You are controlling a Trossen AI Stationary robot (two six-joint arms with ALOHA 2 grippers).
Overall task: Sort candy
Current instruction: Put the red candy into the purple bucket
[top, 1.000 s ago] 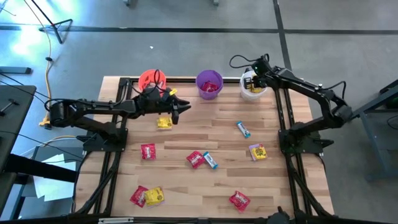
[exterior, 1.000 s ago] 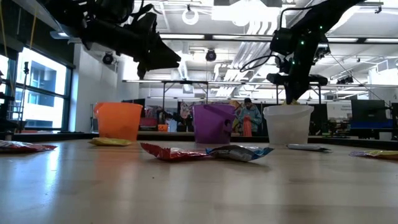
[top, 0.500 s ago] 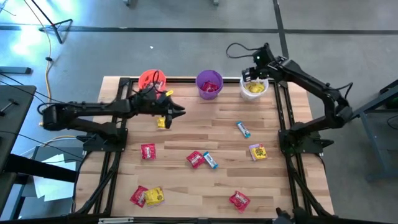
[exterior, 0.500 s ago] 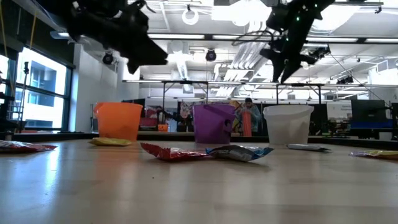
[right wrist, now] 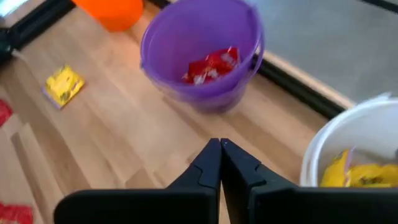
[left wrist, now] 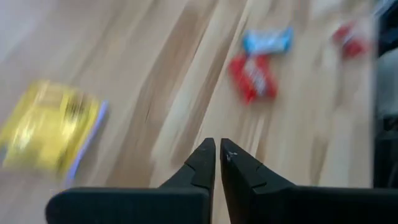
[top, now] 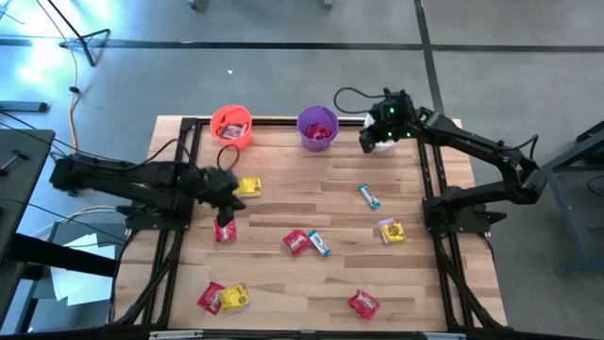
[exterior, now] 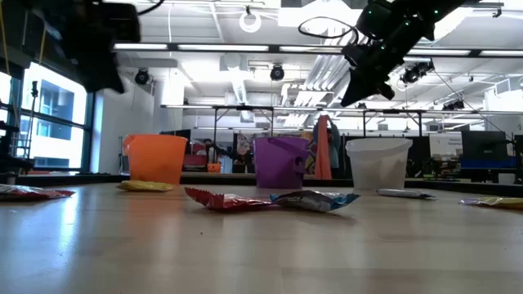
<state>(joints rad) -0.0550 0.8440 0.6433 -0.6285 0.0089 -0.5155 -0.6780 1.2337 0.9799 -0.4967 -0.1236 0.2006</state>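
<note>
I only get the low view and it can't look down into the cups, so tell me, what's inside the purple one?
Observer: Red packets lie in the purple cup.
Operator: And the white cup?
Observer: The white cup holds yellow packets.
Operator: Is either end effector carrying candy?
Observer: No. The left end effector and the right end effector are both shut with nothing between the fingers.

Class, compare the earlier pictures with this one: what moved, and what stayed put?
The left gripper swung back from beside the orange cup to over a red candy; jaws shut, empty. The right gripper lifted from the white cup and shifted toward the purple cup, jaws shut. A yellow candy went into the white cup; the other candy and the cups stayed put.
</note>
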